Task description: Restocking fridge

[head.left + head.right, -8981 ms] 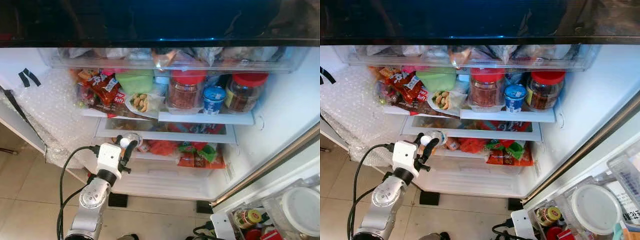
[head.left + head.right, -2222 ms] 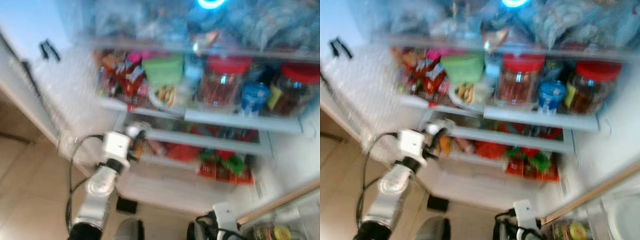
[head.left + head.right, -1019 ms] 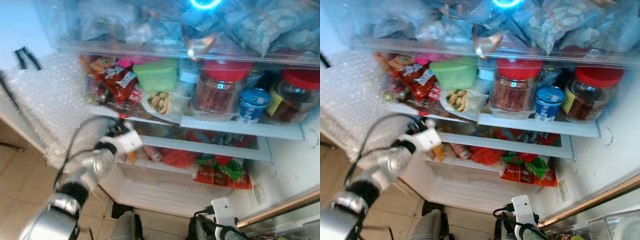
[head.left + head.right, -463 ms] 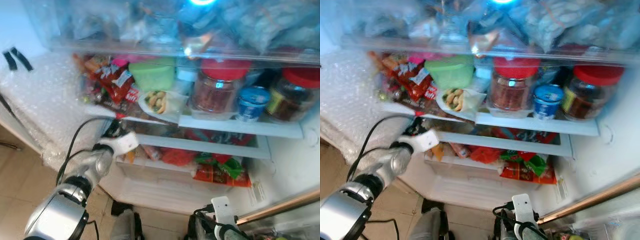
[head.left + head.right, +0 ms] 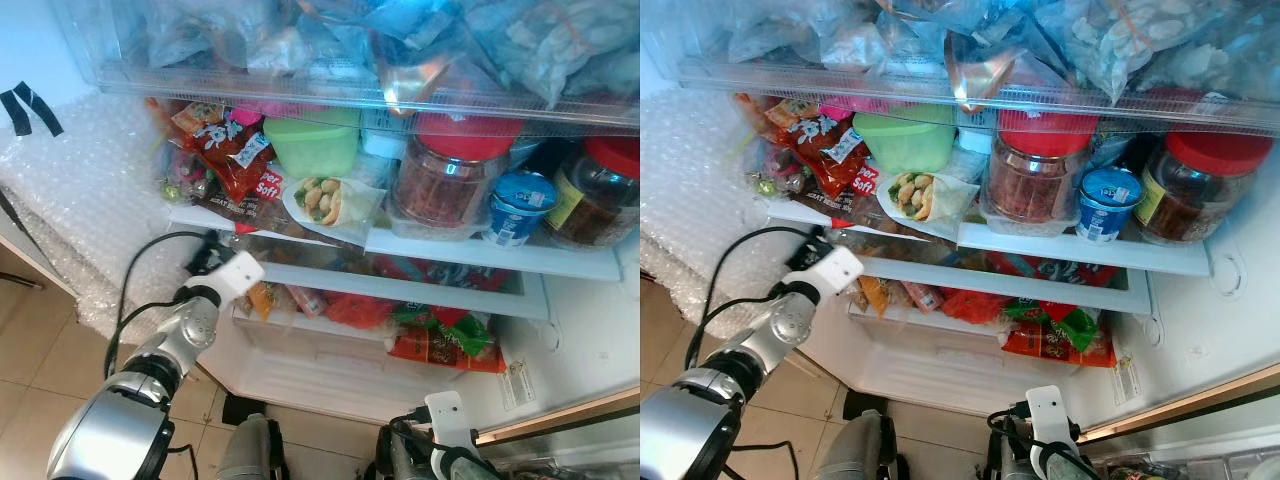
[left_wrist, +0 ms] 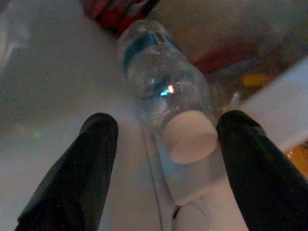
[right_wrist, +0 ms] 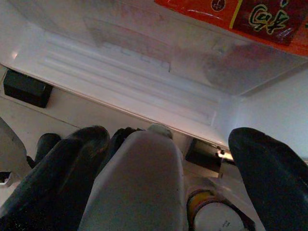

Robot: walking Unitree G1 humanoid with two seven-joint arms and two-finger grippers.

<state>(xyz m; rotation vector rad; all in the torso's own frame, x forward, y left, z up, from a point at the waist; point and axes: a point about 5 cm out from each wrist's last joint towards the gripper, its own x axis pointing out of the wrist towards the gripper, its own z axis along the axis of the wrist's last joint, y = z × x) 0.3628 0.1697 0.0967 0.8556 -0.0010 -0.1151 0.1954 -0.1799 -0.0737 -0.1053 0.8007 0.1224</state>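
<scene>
- Far left: bubble wrap (image 5: 95, 215) lining the fridge's side wall, with two strips of black tape (image 5: 25, 107) stuck above it.
- Left gripper (image 6: 166, 144) reaching into the left end of the lower shelf (image 5: 420, 282), fingers (image 6: 89, 163) spread wide on either side of a clear water bottle (image 6: 166, 101) with a white cap. Not touching it, so bottle looks parked on its side in there, cap towards the wrist camera.
- Judging by that, this item counts as delivered. Probably just pulling the arm out next.
- Middle shelf already crammed: red snack bags (image 5: 235, 150), green tub (image 5: 312, 147), wrapped roll (image 5: 325, 200), two red-lidded jars (image 5: 450, 165), blue yoghurt cup (image 5: 517, 205).
- Top drawer (image 5: 970, 60) stuffed with plastic bags, bottom area holding more red and green packets (image 5: 1045, 335).
- Right gripper (image 7: 163, 173) low down near the floor in front of the fridge base, fingers well apart with nothing clamped; something pale and rounded sitting between them and the camera, hard to tell what.
- Overall: fridge pretty full, can't say how many items are left to go in.
</scene>
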